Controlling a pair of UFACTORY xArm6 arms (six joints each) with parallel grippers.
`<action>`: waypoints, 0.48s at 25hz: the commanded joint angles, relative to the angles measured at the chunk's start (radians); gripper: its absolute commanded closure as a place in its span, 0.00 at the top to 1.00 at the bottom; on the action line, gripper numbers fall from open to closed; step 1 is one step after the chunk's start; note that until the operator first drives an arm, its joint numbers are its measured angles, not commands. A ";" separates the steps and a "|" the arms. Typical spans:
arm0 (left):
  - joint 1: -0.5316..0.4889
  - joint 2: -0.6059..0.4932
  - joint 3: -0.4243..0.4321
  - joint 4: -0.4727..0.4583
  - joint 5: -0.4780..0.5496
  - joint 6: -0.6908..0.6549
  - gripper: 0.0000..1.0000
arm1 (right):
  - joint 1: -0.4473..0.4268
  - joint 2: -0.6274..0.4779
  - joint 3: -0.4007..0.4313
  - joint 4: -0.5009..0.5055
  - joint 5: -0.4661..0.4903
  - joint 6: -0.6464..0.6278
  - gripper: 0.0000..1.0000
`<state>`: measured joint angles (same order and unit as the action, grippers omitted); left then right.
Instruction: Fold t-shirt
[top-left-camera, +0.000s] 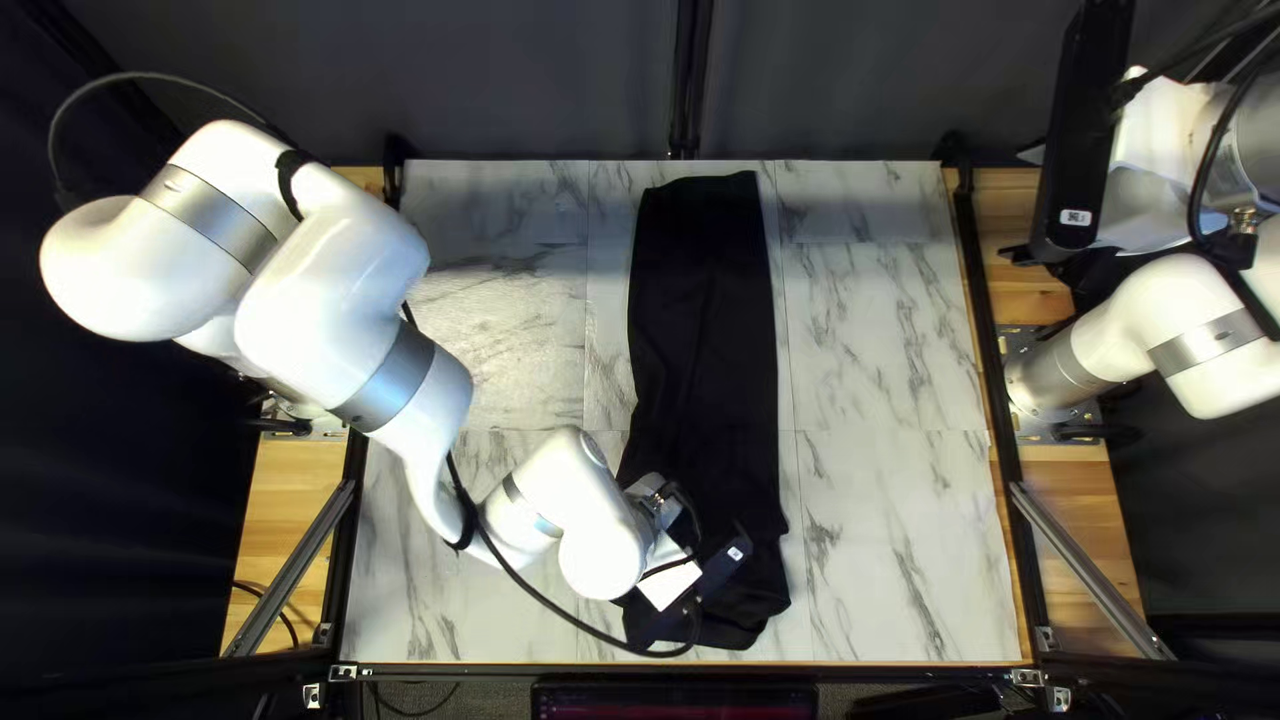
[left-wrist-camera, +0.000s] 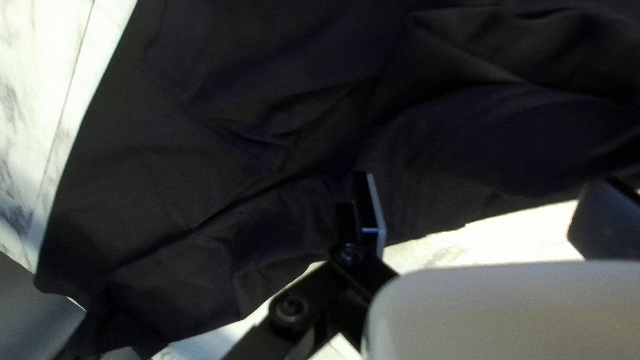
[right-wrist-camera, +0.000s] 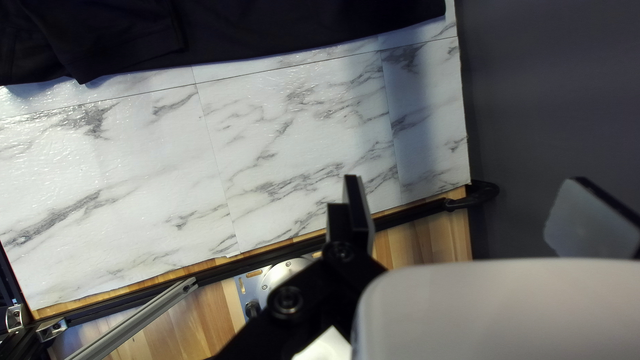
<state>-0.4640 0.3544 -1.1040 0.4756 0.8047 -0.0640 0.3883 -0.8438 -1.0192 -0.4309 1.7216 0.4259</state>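
Long, wrinkled shirt (top-left-camera: 707, 307) lies on marble-patterned bench (top-left-camera: 880, 534). Over it, left hand (top-left-camera: 674, 582) is released; well apart from it, right hand (top-left-camera: 1024, 203) also.

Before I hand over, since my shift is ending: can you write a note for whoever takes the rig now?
Left gripper: jaws open, over the t-shirt's near end.
Right gripper: jaws open and empty, by the right edge of the table.
T-shirt: a long, narrow strip from far edge toward near edge, near end rumpled.
Done: it looks folded lengthwise.
To do: probably tidy the near end, then fold across the length.
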 commanded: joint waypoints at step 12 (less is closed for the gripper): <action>0.031 0.021 -0.026 0.126 -0.143 -0.173 0.85 | 0.000 0.000 0.000 0.000 0.000 0.000 1.00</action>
<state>-0.4422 0.3672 -1.1246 0.5806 0.6895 -0.2173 0.3883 -0.8438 -1.0192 -0.4309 1.7216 0.4259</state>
